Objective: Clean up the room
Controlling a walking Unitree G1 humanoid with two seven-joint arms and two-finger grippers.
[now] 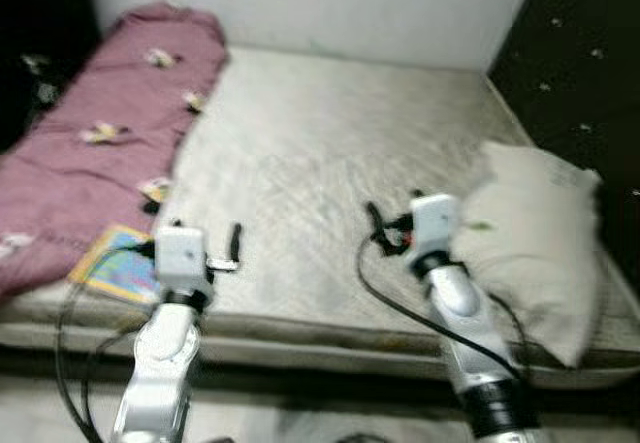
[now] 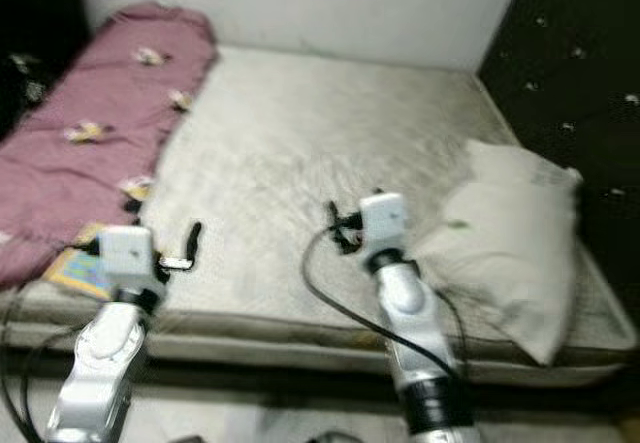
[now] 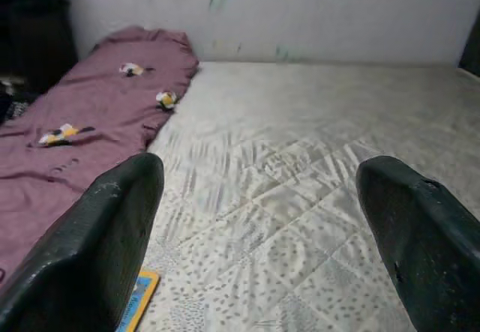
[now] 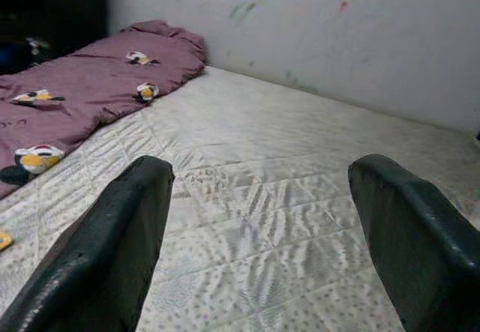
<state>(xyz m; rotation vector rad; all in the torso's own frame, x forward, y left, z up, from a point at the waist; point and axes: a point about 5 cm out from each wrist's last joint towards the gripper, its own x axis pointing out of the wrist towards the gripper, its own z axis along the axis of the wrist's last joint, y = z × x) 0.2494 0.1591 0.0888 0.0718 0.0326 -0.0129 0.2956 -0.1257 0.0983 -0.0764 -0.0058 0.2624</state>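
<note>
Two spread claws, left claw, right claw, above quilted mattress, pillow right

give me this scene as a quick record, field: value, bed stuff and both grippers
surface: bare quilted mattress
blanket: maroon, patterned, bunched along the robot's left side of the mattress
pillow: pale, at the right edge
book: colourful, flat at the front left corner, beside the blanket
left gripper: open, over the front left of the mattress
right gripper: open, beside the pillow
wall: white, behind the bed

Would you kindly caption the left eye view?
Both open grippers, left and right, hover over a mattress beside a pillow.
</note>
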